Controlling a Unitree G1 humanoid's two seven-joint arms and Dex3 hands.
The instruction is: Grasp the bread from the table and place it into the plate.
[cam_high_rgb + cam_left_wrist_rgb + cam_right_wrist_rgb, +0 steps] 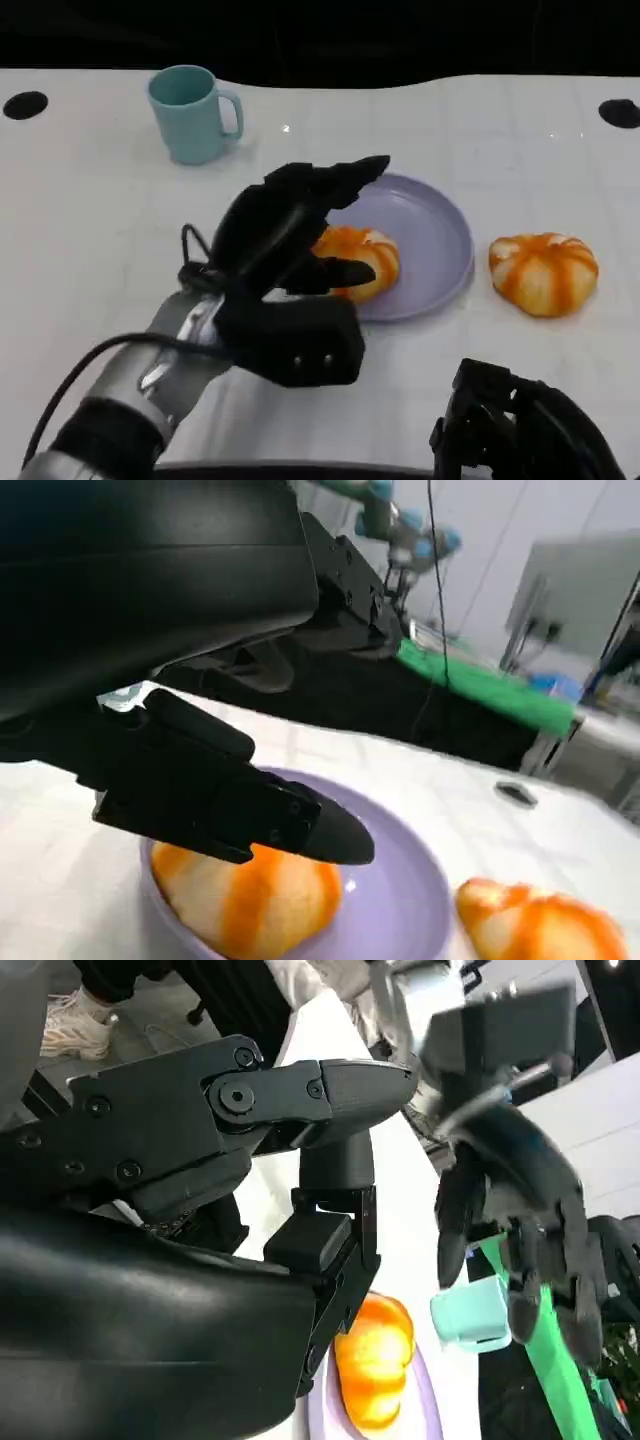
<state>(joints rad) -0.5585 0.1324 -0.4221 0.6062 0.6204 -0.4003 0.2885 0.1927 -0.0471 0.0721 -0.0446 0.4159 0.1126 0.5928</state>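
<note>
Spread apart above the plate (440, 235), the fingers (345, 180) of the left hand (280, 245) grip nothing; one black fingertip (335, 835) hangs just over the bread (362, 260), which lies inside the plate on its near-left part. From the head view I cannot tell whether that fingertip touches the bread; in the left wrist view it appears just above it. The hand's palm covers the plate's left rim, and its silver forearm (150, 375) runs back from the plate toward the near left, with a black cable looping beside it.

A second bread roll (543, 272) lies on the white table (80, 220) just right of the plate, apart from its rim. A teal mug (192, 113) stands upright well beyond the plate to the far left, handle turned to the right.

The right hand (525, 425) hovers, near of the plate and to its right, fingers closed and holding nothing.
</note>
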